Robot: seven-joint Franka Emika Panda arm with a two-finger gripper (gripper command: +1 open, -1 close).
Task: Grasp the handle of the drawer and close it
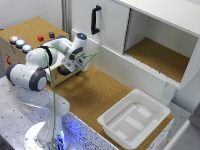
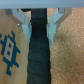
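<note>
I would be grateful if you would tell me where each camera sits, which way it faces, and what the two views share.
Exterior view: high up and off the arm, looking down over the cork counter, the white cabinet and the white tub; the whole arm shows.
Wrist view: on the wrist, looking along the hand at a dark strip between a pale panel with blue marks and the cork counter; only the fingertips show.
Shared: the hand and the cork counter.
</note>
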